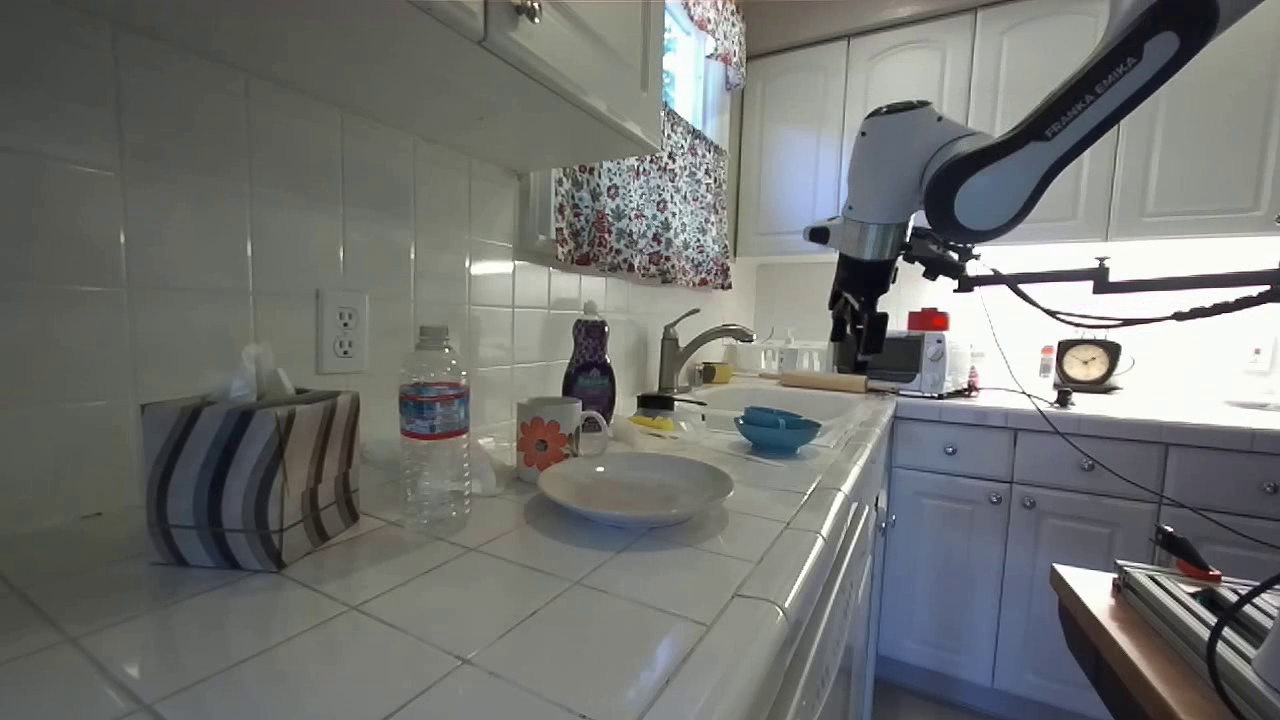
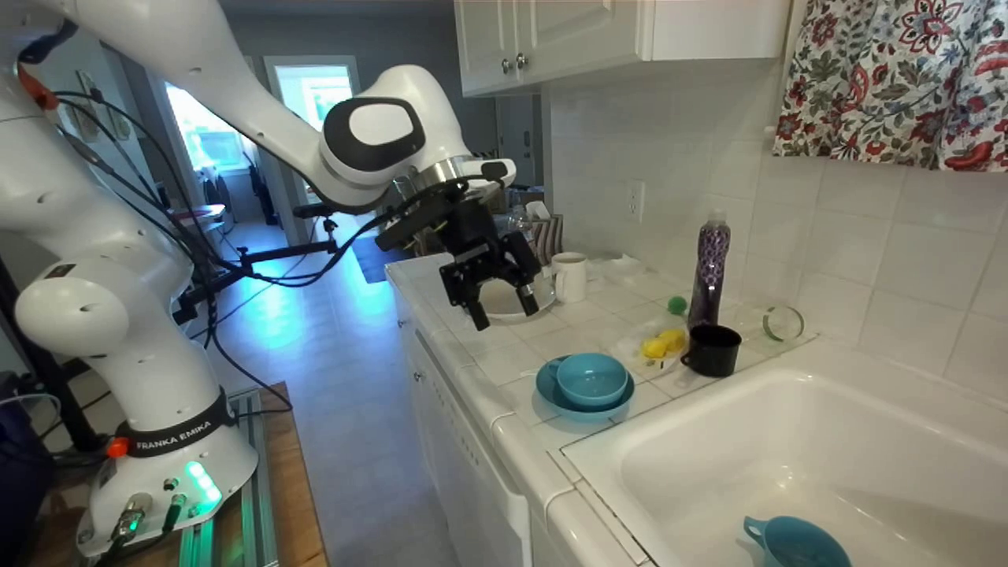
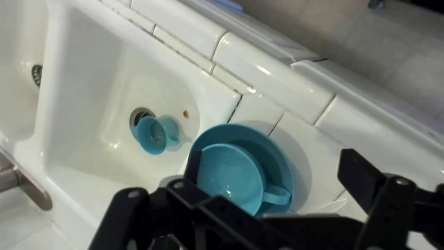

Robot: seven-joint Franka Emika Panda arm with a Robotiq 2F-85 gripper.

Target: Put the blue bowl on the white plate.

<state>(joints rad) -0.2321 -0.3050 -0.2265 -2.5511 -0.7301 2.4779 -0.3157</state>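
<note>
Black two-fingered gripper [image 2: 504, 309] hanging in mid-air, fingers standing wide apart; round glossy teal-blue bowl [image 1: 778, 438] showing below, between them in wrist view

Bowl on white tiled counter [image 1: 590, 620], just beside corner of white sink [image 2: 787, 402], teal-blue handled cup [image 3: 230, 175] nested inside it

Wide round white plate [image 1: 635, 485] over there, farther along same counter, well apart from bowl, just beside white mug with orange flower [image 1: 545, 440]

Another teal-blue cup [image 3: 153, 136] down in sink, near drain [image 3: 138, 115]

In an exterior view, floral curtain [image 1: 648, 200] at twelve o'clock, black clock [image 1: 1087, 361] at three, striped tissue box [image 1: 250, 482] between eight and nine, flowered mug [image 1: 547, 440] at three from the water bottle [image 1: 435, 412], purple bottle [image 1: 589, 372] at one from the mug
</note>
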